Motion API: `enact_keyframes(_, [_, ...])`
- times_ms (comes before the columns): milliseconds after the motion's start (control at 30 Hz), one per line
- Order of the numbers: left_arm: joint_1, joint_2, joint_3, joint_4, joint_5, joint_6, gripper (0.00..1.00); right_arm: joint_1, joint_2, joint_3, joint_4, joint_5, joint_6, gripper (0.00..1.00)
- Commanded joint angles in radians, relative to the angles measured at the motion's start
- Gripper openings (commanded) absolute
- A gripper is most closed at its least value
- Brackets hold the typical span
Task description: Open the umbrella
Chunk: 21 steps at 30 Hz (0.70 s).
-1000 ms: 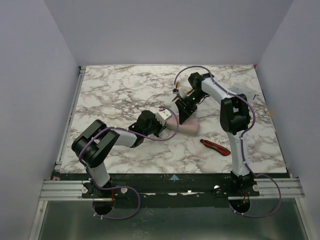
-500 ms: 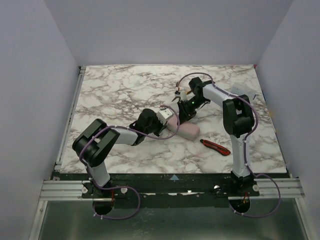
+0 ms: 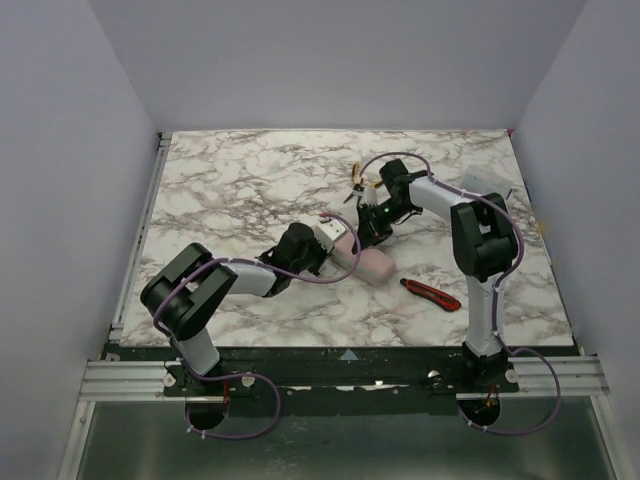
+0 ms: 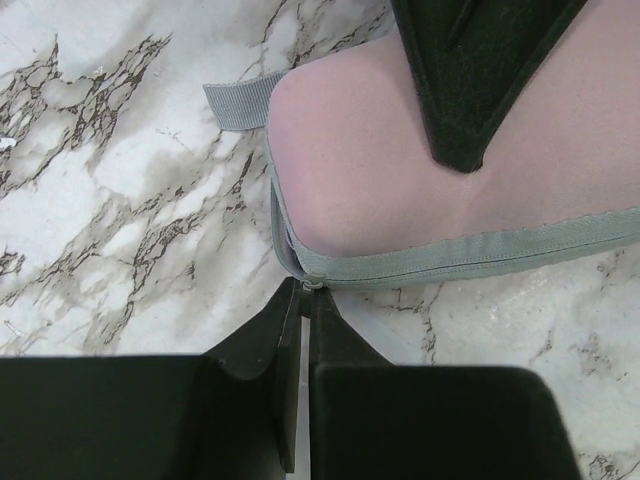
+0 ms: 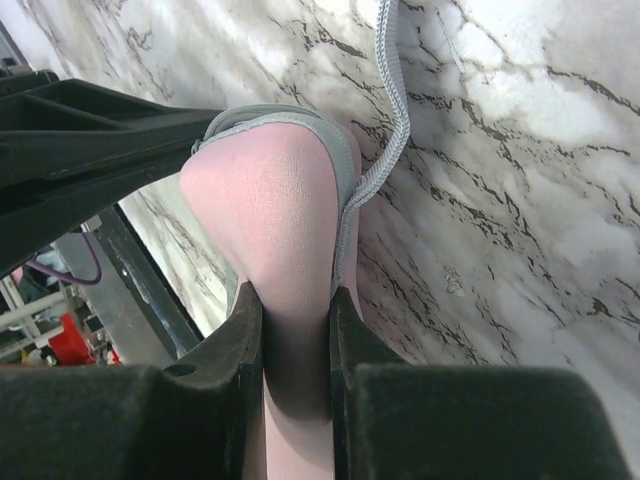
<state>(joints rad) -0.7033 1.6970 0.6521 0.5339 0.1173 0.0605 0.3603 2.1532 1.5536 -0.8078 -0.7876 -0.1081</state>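
Top external view: on the marble table [image 3: 230, 180], reading left to right, stand the left arm, a pale pink capsule case [image 3: 370, 264], the right arm, and a red-and-black utility knife [image 3: 431, 294] near and right of the case.
Left gripper [image 4: 303, 290]: clenched, fingertips pressed together. They sit at the near end of the case's grey zipper [image 4: 450, 260]. A small metal piece shows at the tips. It is judged to be the slider pull, but a grasp on it cannot be confirmed.
Grey strap [image 4: 235, 100]: lies flat on the table at the left corner of the case, untouched.
Right gripper [image 5: 296, 292]: grasping the case, with one jaw against each side of its body, back from the rounded end.
Umbrella: not visible in any view. It is judged to be enclosed in the case, which is near the table centre between the two grippers.
Done: the case is pinned by the right gripper, and the left gripper is positioned at the zipper.
Left to do: the zipper appears parted at the case's left end and closed along the long side. It must be unzipped, the umbrella taken out, and the canopy extended. The task is judged to be at an early stage.
Brands, labels, writing: none legible on the case, the knife or the arms.
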Motion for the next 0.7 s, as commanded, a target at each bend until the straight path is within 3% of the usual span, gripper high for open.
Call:
enact_keyframes(0, [-0.087,-0.043,0.001,-0.005,0.128,-0.055,0.0,0.018,-0.023,-0.047,0.281,0.169,0.065,0.0])
enact_keyframes(233, [-0.095,-0.089,-0.007,-0.028,0.146,-0.048,0.0,0.034,-0.073,-0.119,0.413,0.332,0.069,0.0])
enact_keyframes(667, [-0.116,-0.032,0.024,-0.035,0.199,-0.055,0.0,0.034,-0.05,-0.122,0.569,0.438,0.363,0.0])
